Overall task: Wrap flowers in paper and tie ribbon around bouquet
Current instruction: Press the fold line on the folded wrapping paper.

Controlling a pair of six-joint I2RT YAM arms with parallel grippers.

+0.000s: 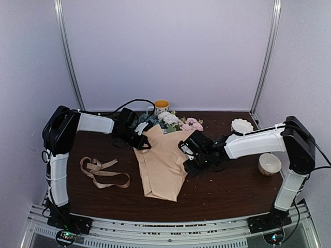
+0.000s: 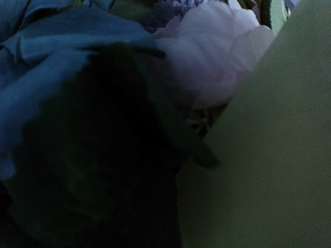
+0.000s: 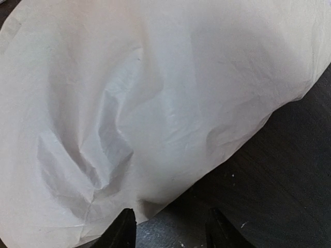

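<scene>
The bouquet lies mid-table: a peach-tan paper (image 1: 161, 164) cone with the flowers (image 1: 169, 121) spilling out at its far end. A tan ribbon (image 1: 101, 173) lies loose to its left. My left gripper (image 1: 143, 143) sits at the paper's upper left edge; its fingers are hidden, so a pinch on the paper does not show. Its wrist view is filled by blue petals (image 2: 51, 62), a pale rose (image 2: 217, 57) and green paper (image 2: 274, 155). My right gripper (image 1: 187, 148) stands open at the cone's right side, with bare table between its fingertips (image 3: 126, 231) and the paper (image 3: 155, 103) just ahead.
A yellow mug (image 1: 161, 107) stands behind the flowers. A white scalloped bowl (image 1: 241, 125) sits at the back right and a pale cup (image 1: 269, 164) near the right arm. The dark wooden table (image 1: 227, 191) ends at a metal rail in front.
</scene>
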